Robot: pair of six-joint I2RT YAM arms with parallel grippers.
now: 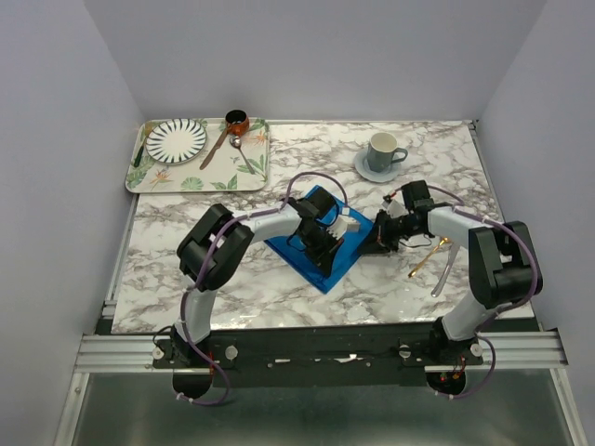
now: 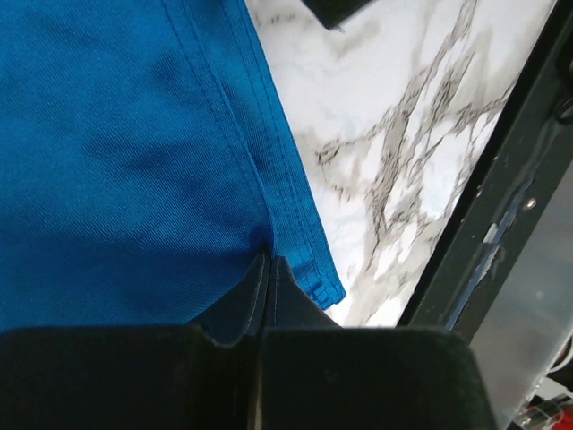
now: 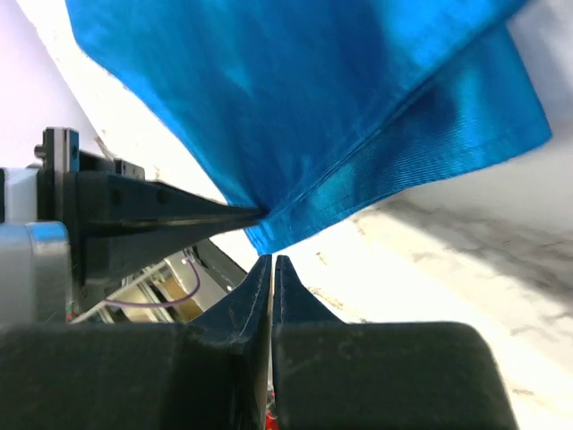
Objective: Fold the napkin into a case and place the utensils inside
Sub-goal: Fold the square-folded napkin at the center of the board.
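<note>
The blue napkin (image 1: 327, 271) lies partly folded on the marble table, between the two arms. My left gripper (image 1: 323, 245) (image 2: 269, 260) is over it, shut on the napkin (image 2: 134, 134) at its hemmed edge. In the right wrist view its jaws pinch a corner of the napkin (image 3: 313, 107), which hangs lifted. My right gripper (image 1: 373, 243) (image 3: 271, 260) sits behind and to the right of that corner, its jaws parted by a narrow slit with nothing between them. The gold spoon (image 1: 428, 260) and a silver utensil (image 1: 444, 276) lie to the right, under the right arm.
A cup on a saucer (image 1: 381, 153) stands at the back right. At the back left, a floral tray (image 1: 200, 178) carries a striped plate (image 1: 177, 139), a silver spoon (image 1: 218, 147) and a small brown pot (image 1: 237, 121). The table's black front rail (image 2: 501, 224) is close by.
</note>
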